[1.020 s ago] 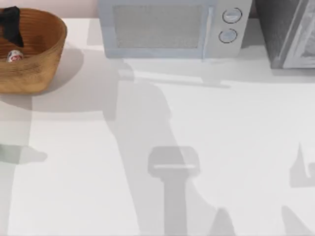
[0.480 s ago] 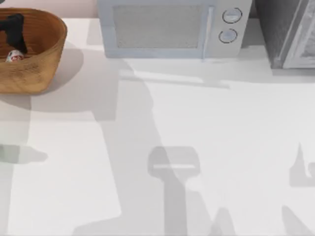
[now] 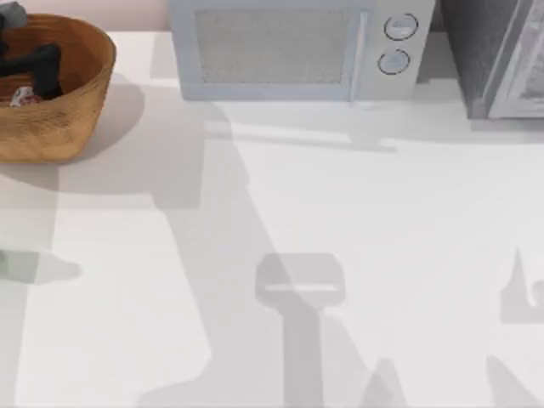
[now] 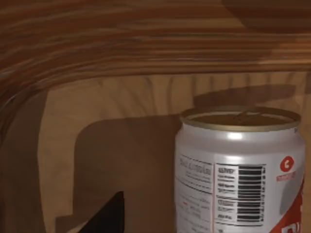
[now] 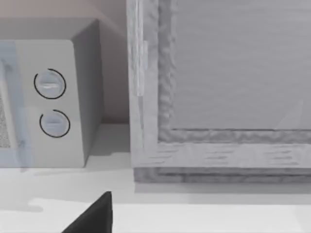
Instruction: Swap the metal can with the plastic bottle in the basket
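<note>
The basket (image 3: 81,93), woven and orange-brown, stands at the table's far left corner. Inside it the metal can (image 3: 20,97) stands upright, white with a red label. My left gripper (image 3: 38,75) hangs inside the basket just over and beside the can, open, holding nothing. In the left wrist view the can (image 4: 240,170) stands close ahead on the basket floor (image 4: 121,126), with one dark fingertip (image 4: 107,218) off to its side. The plastic bottle is out of view. My right arm is parked; its fingertip (image 5: 95,216) faces the grey cabinet-like box.
A grey microwave (image 3: 289,47) stands along the back edge, also in the right wrist view (image 5: 48,102). A grey cabinet-like box (image 3: 501,55) sits at the back right. The white table (image 3: 297,212) spreads open in front, crossed by arm shadows.
My left gripper has moved deeper into the basket, shifting right and toward the can. The can and the right arm have stayed put.
</note>
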